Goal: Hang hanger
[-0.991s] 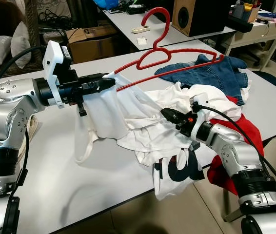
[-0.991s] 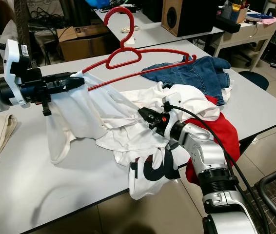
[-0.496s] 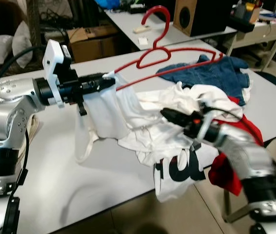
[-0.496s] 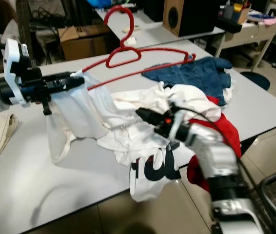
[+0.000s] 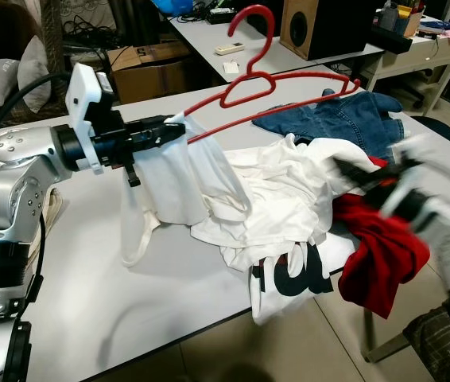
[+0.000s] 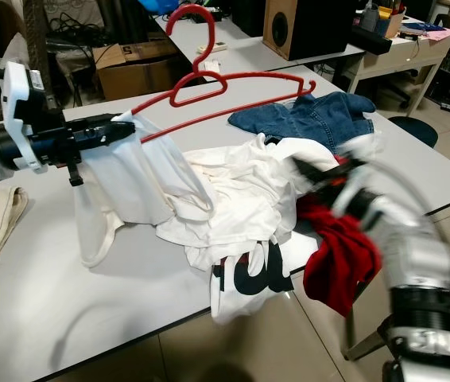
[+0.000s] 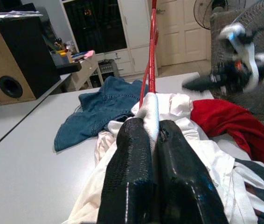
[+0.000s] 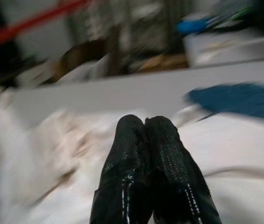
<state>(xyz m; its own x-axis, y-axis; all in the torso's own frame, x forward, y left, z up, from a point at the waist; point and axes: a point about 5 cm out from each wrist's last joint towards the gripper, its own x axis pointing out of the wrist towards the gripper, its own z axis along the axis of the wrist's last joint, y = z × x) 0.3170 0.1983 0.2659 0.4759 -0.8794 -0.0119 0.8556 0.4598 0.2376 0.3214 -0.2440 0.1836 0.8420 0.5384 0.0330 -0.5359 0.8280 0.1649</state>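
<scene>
table (image 5: 129, 294) of smooth grey laminate carries a soft heap of white shirts (image 5: 281, 191), denim and red cloth. my left gripper (image 5: 179, 131) is clamped on the thin red plastic hanger (image 5: 289, 79) and a white garment (image 5: 169, 183), hanger held above the table, long axis running away rightward, hook up. my right gripper (image 8: 143, 128), blurred over the heap, is pressed closed on nothing.

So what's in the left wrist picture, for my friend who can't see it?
The left gripper is pinching white cloth and a red hanger between its black fingers. Beyond it, blue jeans and a red garment lie on the grey table.
</scene>
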